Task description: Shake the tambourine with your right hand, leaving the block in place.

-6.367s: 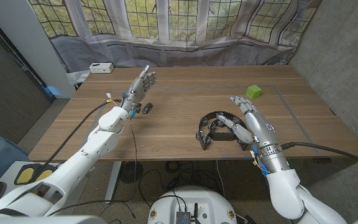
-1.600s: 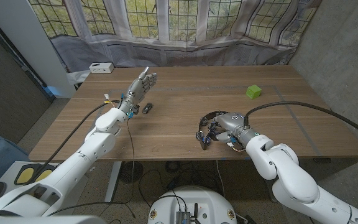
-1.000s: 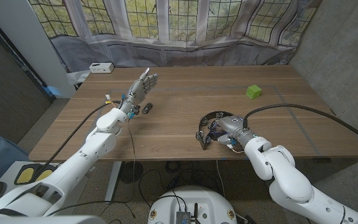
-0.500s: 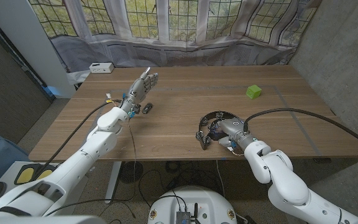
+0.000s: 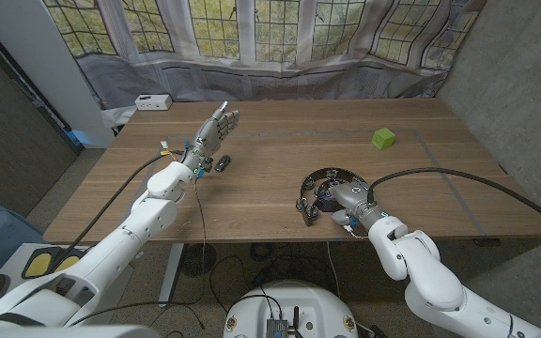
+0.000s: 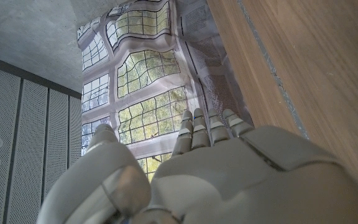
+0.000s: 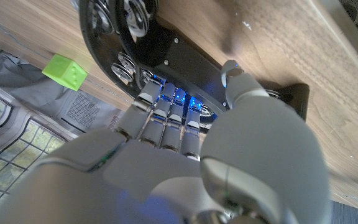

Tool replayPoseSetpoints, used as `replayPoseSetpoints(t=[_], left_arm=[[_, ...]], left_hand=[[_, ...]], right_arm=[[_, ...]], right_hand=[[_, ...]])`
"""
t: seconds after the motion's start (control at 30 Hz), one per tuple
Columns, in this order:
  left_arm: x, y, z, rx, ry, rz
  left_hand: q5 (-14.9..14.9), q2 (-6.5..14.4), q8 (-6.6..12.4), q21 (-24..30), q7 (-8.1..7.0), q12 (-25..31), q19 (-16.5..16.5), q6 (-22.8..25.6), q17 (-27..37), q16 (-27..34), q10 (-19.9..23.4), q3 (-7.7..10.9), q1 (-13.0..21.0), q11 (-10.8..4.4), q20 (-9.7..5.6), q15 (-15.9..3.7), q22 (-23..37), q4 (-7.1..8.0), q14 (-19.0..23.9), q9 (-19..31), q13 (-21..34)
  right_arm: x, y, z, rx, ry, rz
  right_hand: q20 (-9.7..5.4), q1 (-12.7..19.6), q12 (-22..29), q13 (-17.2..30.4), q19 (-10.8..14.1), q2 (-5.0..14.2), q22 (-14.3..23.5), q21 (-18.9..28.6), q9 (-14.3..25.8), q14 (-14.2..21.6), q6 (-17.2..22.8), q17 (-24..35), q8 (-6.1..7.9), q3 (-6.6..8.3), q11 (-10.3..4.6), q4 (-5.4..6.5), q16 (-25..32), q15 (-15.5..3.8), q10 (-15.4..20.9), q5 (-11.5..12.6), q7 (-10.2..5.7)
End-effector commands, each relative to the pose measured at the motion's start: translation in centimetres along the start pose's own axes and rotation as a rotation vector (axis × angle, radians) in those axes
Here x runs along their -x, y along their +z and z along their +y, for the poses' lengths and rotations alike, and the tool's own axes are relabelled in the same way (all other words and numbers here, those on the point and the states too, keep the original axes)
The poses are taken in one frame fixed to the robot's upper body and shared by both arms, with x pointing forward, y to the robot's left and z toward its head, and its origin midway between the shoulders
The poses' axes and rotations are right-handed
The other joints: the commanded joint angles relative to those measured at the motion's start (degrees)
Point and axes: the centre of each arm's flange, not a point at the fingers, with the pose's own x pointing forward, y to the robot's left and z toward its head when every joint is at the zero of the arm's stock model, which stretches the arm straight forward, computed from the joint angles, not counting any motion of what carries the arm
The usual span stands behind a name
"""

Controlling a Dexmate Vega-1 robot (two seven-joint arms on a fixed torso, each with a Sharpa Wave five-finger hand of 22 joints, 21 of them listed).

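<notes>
right hand (image 5: 343,196) on tambourine (image 5: 319,180), fingers closing around handle

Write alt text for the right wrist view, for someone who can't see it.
Seen from behind, the robot's right hand curls its fingers around the straight handle of a black tambourine lying on the wooden table, its metal jingles showing along the frame. A green block sits apart on the table beyond the tambourine, near a grey curtain.

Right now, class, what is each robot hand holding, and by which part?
The right hand is still closing around the tambourine's straight handle. The left hand holds nothing.
</notes>
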Motion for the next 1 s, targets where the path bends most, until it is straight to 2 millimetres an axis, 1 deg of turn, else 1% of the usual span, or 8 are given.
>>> replayPoseSetpoints(t=[0.03,0.13,0.3,0.47,0.57,0.73,0.83,1.0], left_arm=[[0.1,0.2,-0.2,-0.007,-0.001,0.000],[0.1,0.3,-0.2,-0.009,0.001,0.002],[0.0,0.2,-0.3,-0.007,-0.002,0.008],[0.0,0.0,-0.4,-0.006,-0.002,0.011],[0.0,-0.1,-0.5,-0.002,-0.002,0.014],[0.0,-0.4,-0.5,-0.001,0.001,0.019],[0.1,-0.4,-0.4,0.002,0.008,0.021],[0.1,-0.5,-0.2,0.004,0.016,0.023]], left_hand=[[-0.1,0.4,-0.19,0.1,-0.07,-0.1,0.1,0.5,0.1,-0.1,0.6,0.16,0.4,-0.01,0.18,0.34,0.3,-0.29,0.2,0.3,0.3],[-0.1,0.4,-0.20,0.1,-0.06,-0.1,0.1,0.5,0.1,-0.1,0.7,0.17,0.4,0.01,0.10,0.36,0.3,-0.30,0.2,0.3,0.3],[-0.1,0.4,-0.20,0.1,0.03,-0.1,0.1,0.5,0.1,-0.1,0.6,0.18,0.4,0.06,0.07,0.39,0.3,-0.32,0.2,0.3,0.3],[-0.1,0.4,-0.20,0.1,-0.02,-0.2,0.1,0.6,0.1,-0.1,0.6,0.18,0.4,0.08,0.04,0.41,0.3,-0.33,0.2,0.3,0.3],[-0.1,0.4,-0.20,0.1,-0.02,-0.1,0.1,0.6,0.1,-0.1,0.7,0.19,0.4,0.10,0.04,0.44,0.3,-0.34,0.2,0.3,0.3],[-0.1,0.5,-0.22,0.1,-0.03,-0.2,0.0,0.6,0.1,-0.2,0.6,0.19,0.4,0.09,0.02,0.40,0.3,-0.36,0.2,0.3,0.3],[-0.1,0.5,-0.23,0.1,-0.08,-0.2,0.0,0.6,0.1,-0.2,0.7,0.20,0.4,0.11,0.02,0.38,0.3,-0.37,0.2,0.3,0.3],[-0.1,0.5,-0.24,0.1,-0.03,-0.2,0.0,0.6,0.1,-0.2,0.7,0.21,0.4,0.19,0.03,0.41,0.3,-0.39,0.2,0.3,0.3]], right_arm=[[-0.7,-0.3,1.1,0.015,-0.005,-0.001],[-0.8,-0.5,1.4,0.013,-0.003,0.001],[-0.8,-0.6,1.7,0.010,0.001,0.006],[-0.8,-0.6,1.8,0.006,0.000,0.009],[-1.0,-0.6,2.0,0.011,0.002,0.008],[-1.4,-0.7,2.2,0.006,0.011,0.011],[-1.7,-0.8,2.2,0.003,0.004,0.010],[-2.3,-0.8,2.2,-0.005,0.000,-0.002]], right_hand=[[-0.34,1.2,-0.1,0.3,0.6,0.32,0.1,-0.3,0.1,0.8,1.0,0.3,0.21,0.23,-0.04,-0.52,0.5,-2.29,0.9,-0.1,-0.43],[-0.46,1.6,-0.1,0.3,0.8,0.54,0.1,-0.3,0.1,0.9,1.1,0.5,0.19,0.23,-0.30,-0.52,0.7,-2.50,1.1,-0.1,-0.65],[-1.25,3.4,-0.1,0.3,2.4,1.02,0.1,0.0,0.1,2.6,2.2,0.9,0.27,0.08,-0.60,-0.64,1.6,-3.54,2.1,-0.3,-1.12],[-1.66,4.3,0.1,0.4,3.9,1.40,0.2,0.3,0.1,4.0,3.2,1.4,0.35,-0.33,-0.97,-0.47,2.6,-4.05,3.3,-0.6,-1.43],[-2.19,5.1,0.1,0.4,5.3,1.89,0.2,0.7,0.1,5.3,5.1,2.0,0.80,-0.84,-1.25,-0.24,3.5,-4.66,4.3,-0.8,-1.78],[-2.98,7.1,0.3,0.5,7.7,2.87,0.3,1.3,0.2,7.0,7.2,2.8,1.08,-1.15,-1.59,-0.42,4.7,-5.61,6.1,-1.1,-2.30],[-4.17,8.9,0.2,0.5,10.4,3.86,0.5,2.3,0.2,8.4,8.6,3.3,1.17,-1.22,-1.75,-0.50,5.6,-6.24,7.0,-1.3,-2.50],[-5.44,11.1,0.7,0.6,13.1,5.50,0.7,3.5,0.2,11.0,11.4,4.0,1.63,-1.12,-2.04,-0.47,6.8,-7.08,9.8,-1.8,-2.74]])
